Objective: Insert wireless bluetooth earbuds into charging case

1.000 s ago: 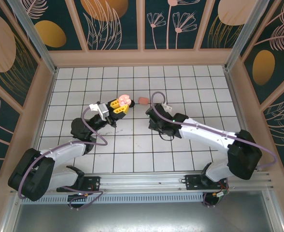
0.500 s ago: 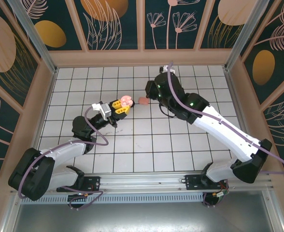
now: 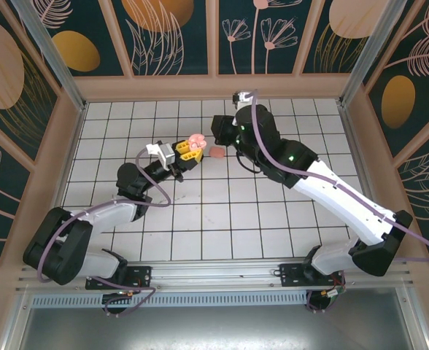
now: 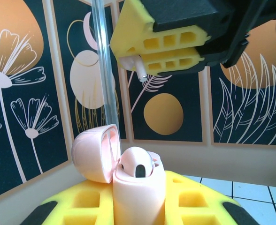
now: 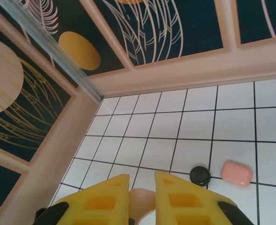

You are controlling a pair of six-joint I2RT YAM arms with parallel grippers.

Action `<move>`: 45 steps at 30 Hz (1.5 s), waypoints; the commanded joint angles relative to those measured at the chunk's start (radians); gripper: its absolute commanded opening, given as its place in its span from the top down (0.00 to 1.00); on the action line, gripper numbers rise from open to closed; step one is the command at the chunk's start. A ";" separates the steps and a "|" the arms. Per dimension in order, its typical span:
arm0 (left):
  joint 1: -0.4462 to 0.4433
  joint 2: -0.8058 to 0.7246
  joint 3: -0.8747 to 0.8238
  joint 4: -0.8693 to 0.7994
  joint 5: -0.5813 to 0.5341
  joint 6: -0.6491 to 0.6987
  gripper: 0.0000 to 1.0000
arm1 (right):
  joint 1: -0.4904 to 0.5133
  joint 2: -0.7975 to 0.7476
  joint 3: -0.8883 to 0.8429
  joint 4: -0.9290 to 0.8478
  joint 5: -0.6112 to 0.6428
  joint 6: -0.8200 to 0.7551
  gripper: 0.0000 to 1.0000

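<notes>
1. Stretching white and gridded across the enclosure, the tiled worktop [image 3: 222, 226] carries a closed peach case [image 3: 217, 152] lying flat. A round black case [image 5: 200, 175] lies just beside it.
2. Left end effector [image 3: 191, 146], jaws narrow, clamps the pink charging case [image 4: 138, 192] upright above the tiles. The case's domed lid [image 4: 95, 154] is tipped open to the left in the left wrist view.
3. Right end effector [image 5: 141, 180] hangs close above the open case, its yellow fingers [image 4: 161, 44] pinched on a pale earbud [image 4: 141, 75] whose short whitish stem pokes out.
4. A glossy pink earbud [image 4: 137, 164], rounded and marked with a dark oval spot, sits in the mouth of the charging case.
</notes>
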 commanded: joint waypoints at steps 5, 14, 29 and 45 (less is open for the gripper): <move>-0.005 0.038 0.052 0.078 0.008 -0.036 1.00 | 0.029 -0.013 -0.044 0.088 -0.021 -0.022 0.83; -0.005 0.046 0.060 0.092 0.009 -0.044 1.00 | 0.054 0.009 -0.065 0.112 -0.030 -0.007 0.83; -0.005 0.033 0.053 0.094 0.008 -0.042 1.00 | 0.060 0.042 -0.080 0.121 -0.042 0.004 0.84; -0.005 0.029 0.057 0.092 0.010 -0.044 1.00 | 0.074 0.058 -0.111 0.098 -0.031 -0.005 0.86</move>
